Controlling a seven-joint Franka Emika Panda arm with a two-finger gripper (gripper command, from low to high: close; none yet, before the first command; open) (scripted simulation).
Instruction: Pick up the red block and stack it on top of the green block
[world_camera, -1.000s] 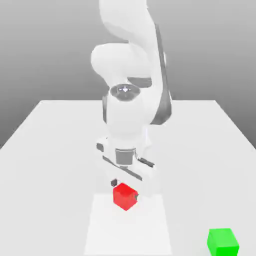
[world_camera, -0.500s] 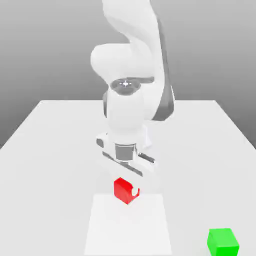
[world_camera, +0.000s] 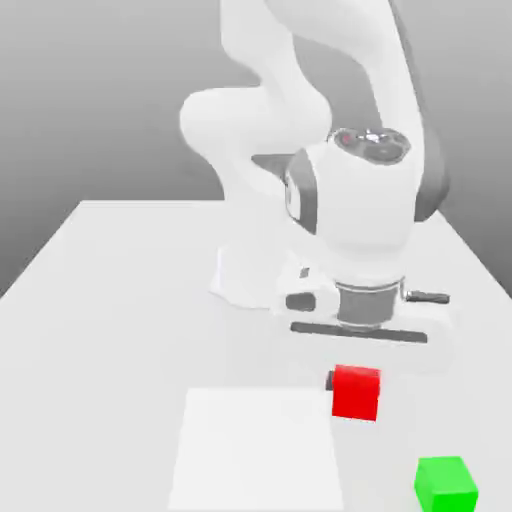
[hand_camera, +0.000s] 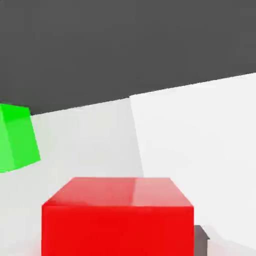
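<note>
Two cubes sit within the arm's working area on a pale grey tabletop (world_camera: 110, 290). Starting at the exterior view's left, the tabletop carries a lighter, near-white square patch (world_camera: 255, 445) toward its near edge. Just past the patch's right edge hangs the red block (world_camera: 355, 391), raised clear of the surface and pinched in the claw (world_camera: 355, 385); the claw is closed narrowly on the block, with a dark fingertip (world_camera: 331, 380) showing against the block's left face. Directly above it stands the white Panda arm (world_camera: 345, 215), its wrist turned downward and its flat hand bar level over the block. Farther toward the exterior view's right and nearer the camera, the green block (world_camera: 446, 485) rests on the tabletop, well apart from the red one and lower in the scene.

From the hand view, the red block (hand_camera: 117, 217) sits close in front of the lens, its top face glossy and its front face a flat bright red, with a small dark piece of the claw's finger (hand_camera: 201, 239) beside one lower corner. The green block (hand_camera: 17, 137) lies off to one side on the tabletop (hand_camera: 85, 145), apart from the red block, and the brighter square patch (hand_camera: 200, 135) spreads on the other side.
</note>
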